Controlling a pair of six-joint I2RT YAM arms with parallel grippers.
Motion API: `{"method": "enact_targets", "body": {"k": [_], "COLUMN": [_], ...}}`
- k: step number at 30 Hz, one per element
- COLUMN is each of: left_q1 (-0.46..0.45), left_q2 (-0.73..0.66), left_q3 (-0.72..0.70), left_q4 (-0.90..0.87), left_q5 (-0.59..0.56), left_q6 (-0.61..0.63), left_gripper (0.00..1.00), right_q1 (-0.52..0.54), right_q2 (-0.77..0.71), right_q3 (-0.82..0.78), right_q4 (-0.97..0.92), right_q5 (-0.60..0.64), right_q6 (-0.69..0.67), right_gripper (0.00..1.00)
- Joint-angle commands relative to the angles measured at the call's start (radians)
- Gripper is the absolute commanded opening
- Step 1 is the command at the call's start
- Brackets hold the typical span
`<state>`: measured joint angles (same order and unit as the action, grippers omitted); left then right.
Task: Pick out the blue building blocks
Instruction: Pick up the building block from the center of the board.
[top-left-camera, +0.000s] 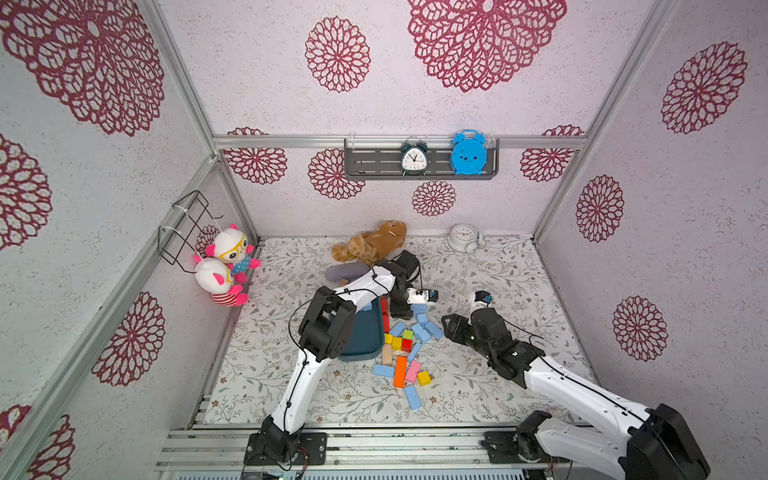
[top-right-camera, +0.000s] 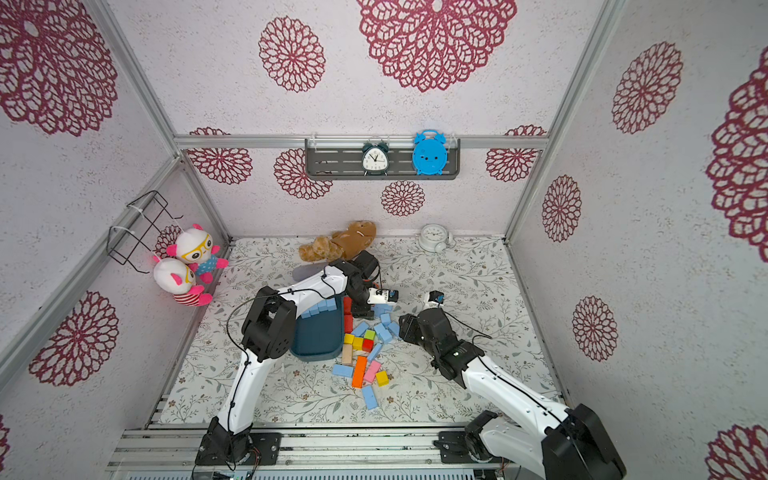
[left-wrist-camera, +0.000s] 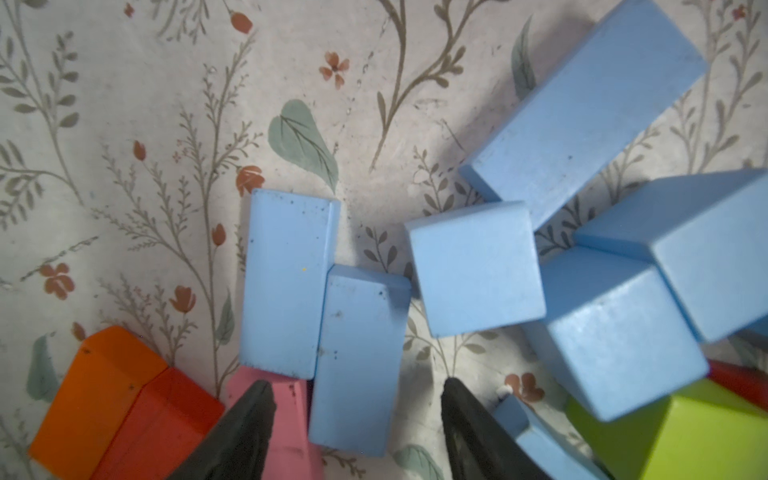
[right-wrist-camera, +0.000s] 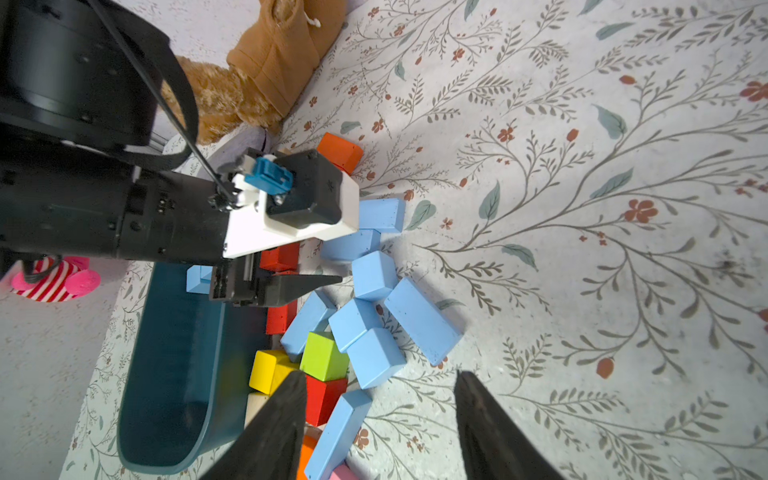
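The left fingers (left-wrist-camera: 249, 432), spread, straddle a blue bar (left-wrist-camera: 357, 353) among loose blue blocks (right-wrist-camera: 422, 320) on the flowered surface (right-wrist-camera: 582, 208) beside the teal tray (right-wrist-camera: 178, 353), apparently ready to pinch it. The right fingers (right-wrist-camera: 282, 419) hover nearby, spread and empty.

On the bench (top-left-camera: 519, 291) the tray (top-left-camera: 365, 336) lies left of the block pile (top-left-camera: 405, 347) — a few blocks (top-right-camera: 319, 309) inside its far end — plush toy (top-left-camera: 374, 245) behind.
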<state>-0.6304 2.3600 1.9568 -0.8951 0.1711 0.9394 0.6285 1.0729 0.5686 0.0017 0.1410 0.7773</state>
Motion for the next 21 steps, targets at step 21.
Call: {"method": "enact_targets", "body": {"k": [21], "left_q1": [-0.013], "left_q2": [0.107], "left_q3": [0.119], "left_q4": [-0.107], "left_q5": [-0.013], "left_q6": [0.109], "left_gripper": [0.58], "right_q1": [-0.013], "right_q2": [0.027], "right_q3": [0.042], "right_q4": [0.042], "right_q5": [-0.035], "right_q6": [-0.018], "right_gripper": [0.59]}}
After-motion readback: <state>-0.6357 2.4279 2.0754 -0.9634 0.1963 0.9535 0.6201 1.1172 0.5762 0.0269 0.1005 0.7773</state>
